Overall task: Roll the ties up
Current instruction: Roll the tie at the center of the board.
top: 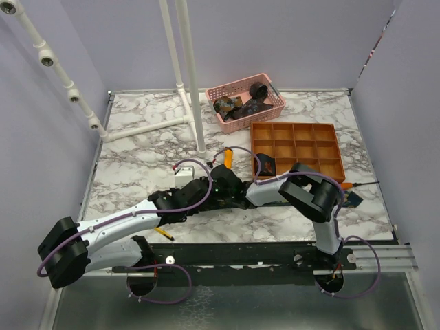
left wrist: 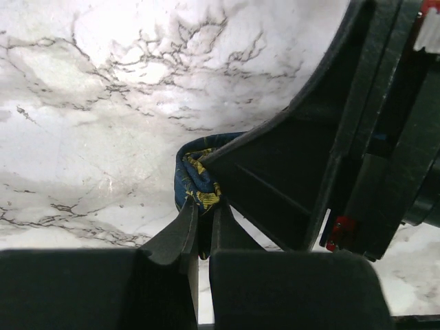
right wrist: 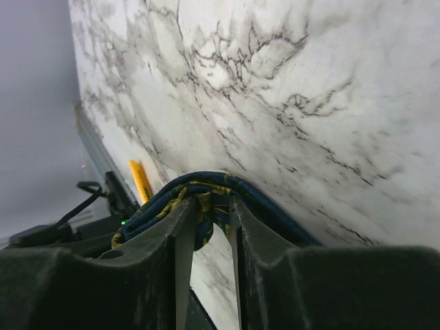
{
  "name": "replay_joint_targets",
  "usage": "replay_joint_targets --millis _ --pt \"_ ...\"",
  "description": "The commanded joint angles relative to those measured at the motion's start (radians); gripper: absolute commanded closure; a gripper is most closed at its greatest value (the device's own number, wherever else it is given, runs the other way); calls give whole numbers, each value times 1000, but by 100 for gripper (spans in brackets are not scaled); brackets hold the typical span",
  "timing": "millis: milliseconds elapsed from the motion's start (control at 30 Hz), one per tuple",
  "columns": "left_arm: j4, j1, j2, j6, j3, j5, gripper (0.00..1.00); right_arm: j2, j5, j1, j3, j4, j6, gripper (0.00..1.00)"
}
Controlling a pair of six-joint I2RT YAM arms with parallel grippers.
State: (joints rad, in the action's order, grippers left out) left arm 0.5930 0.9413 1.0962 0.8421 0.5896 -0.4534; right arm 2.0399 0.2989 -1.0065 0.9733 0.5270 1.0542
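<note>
A navy tie with yellow floral print (left wrist: 192, 177) is pinched between the fingers of my left gripper (left wrist: 204, 207), just above the marble table. My right gripper (right wrist: 213, 203) is opening around the same tie (right wrist: 206, 187), whose folded layers curve over its fingertips. The right gripper's black finger (left wrist: 289, 185) fills the right of the left wrist view, touching the tie. In the top view both grippers meet at the table's middle (top: 232, 194) and hide the tie. More dark ties lie in a pink basket (top: 269, 88). One coil (top: 265, 165) sits in an orange compartment tray (top: 295, 127).
A white pipe stand (top: 194, 82) rises at the back left of centre. An orange-yellow knife (top: 227, 157) lies behind the grippers. A yellow object (top: 163, 234) lies by the left arm and shows in the right wrist view (right wrist: 141, 180). A small white box (top: 183, 173) is part of my left gripper.
</note>
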Motion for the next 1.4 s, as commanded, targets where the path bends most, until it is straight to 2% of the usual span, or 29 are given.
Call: replay_joint_targets --millis 0,133,367,600,700,867,933,1200,1367 --pt "-95 27 -39 42 52 -4 100 -99 -190 -18 17 -240 -71 62" --pt "-25 27 -28 36 73 -49 100 -131 -234 -7 24 -307 -78 53" --pt "60 27 34 36 118 -111 100 -212 -347 10 3 -429 -68 46" --pt "119 28 141 27 169 -170 100 -369 -466 49 -133 -500 -34 42" --pt "135 29 169 29 181 -191 100 -421 -472 52 -192 -466 -48 45" --pt "177 36 213 26 217 -241 100 -477 -470 58 -265 -425 -79 62" --pt "194 44 242 23 236 -263 100 -492 -478 59 -285 -430 -83 66" --pt "243 128 397 54 322 -344 100 -644 -509 61 -447 -410 -110 67" --pt "274 180 553 77 387 -380 100 -734 -503 61 -540 -409 -121 65"
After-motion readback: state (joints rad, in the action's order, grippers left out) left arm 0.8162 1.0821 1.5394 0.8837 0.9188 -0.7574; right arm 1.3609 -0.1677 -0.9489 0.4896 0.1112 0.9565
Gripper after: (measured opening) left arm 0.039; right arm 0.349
